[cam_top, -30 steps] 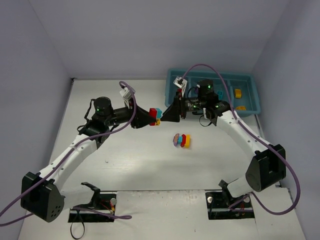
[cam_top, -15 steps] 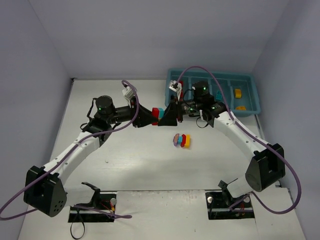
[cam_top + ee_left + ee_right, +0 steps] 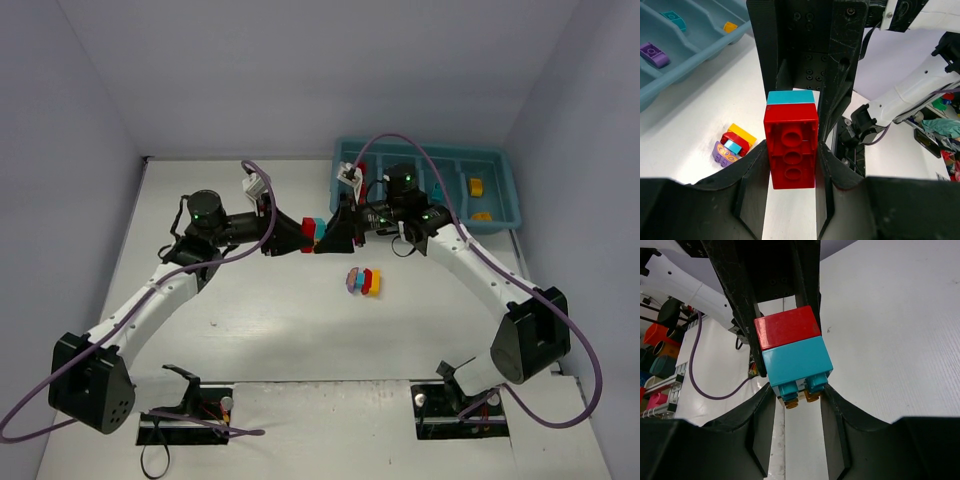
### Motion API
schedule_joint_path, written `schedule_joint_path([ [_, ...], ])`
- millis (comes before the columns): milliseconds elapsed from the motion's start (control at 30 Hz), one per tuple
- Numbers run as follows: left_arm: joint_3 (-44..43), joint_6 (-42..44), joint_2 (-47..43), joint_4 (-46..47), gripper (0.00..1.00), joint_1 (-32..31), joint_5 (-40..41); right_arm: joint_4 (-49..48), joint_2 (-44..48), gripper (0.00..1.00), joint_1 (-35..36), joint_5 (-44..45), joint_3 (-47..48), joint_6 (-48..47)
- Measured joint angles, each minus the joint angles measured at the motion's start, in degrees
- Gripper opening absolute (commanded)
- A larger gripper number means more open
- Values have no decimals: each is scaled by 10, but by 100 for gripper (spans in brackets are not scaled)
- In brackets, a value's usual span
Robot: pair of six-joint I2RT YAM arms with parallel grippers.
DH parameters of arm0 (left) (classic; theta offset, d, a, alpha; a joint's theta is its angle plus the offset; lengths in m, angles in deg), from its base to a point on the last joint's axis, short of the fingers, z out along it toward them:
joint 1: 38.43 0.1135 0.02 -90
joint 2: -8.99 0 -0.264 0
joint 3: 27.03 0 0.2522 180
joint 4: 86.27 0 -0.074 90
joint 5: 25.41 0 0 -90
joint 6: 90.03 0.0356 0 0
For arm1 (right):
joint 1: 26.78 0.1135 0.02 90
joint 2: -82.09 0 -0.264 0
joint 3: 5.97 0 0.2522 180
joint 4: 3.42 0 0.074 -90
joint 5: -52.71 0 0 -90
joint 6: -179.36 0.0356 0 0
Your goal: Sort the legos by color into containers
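A stacked lego hangs in mid-air between both arms: a red brick (image 3: 791,152) joined to a cyan brick (image 3: 797,362), with yellow studs (image 3: 799,399) beneath. My left gripper (image 3: 791,150) (image 3: 298,232) is shut on the red brick. From the opposite side, my right gripper (image 3: 799,390) (image 3: 332,234) has its fingers pressed against both sides of the cyan end. A cluster of purple, cyan, red and yellow legos (image 3: 363,281) (image 3: 732,145) lies on the table below. The teal tray of containers (image 3: 505,158) (image 3: 690,67) stands at the back right.
The tray holds yellow bricks (image 3: 476,186), a cyan brick (image 3: 674,19) and a purple brick (image 3: 654,54) in separate compartments. Both arms meet over the table's middle, and a purple cable (image 3: 400,140) loops above the right arm. Grey walls enclose the table.
My right gripper has moved left onto the cyan end of the stack and narrowed its jaws round it. The left gripper has kept its hold on the red brick, barely shifting.
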Motion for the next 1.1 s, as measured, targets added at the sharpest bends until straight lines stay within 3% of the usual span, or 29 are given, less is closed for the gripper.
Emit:
schedule_joint_path([
  [500,-2,-26,0,20,0,40,-47,40,6,0,-46,61,-33,-35],
  [567,-2,-25,-1,19,0,45,-47,49,6,0,-82,120,-32,-28],
  [700,-2,-14,-10,-1,0,51,-38,70,2,0,-196,318,-10,14],
  [867,5,3,-34,-25,0,52,-28,71,-55,0,-330,509,68,62],
  [1100,23,12,-65,-39,0,52,-13,71,-219,0,-377,651,200,61],
])
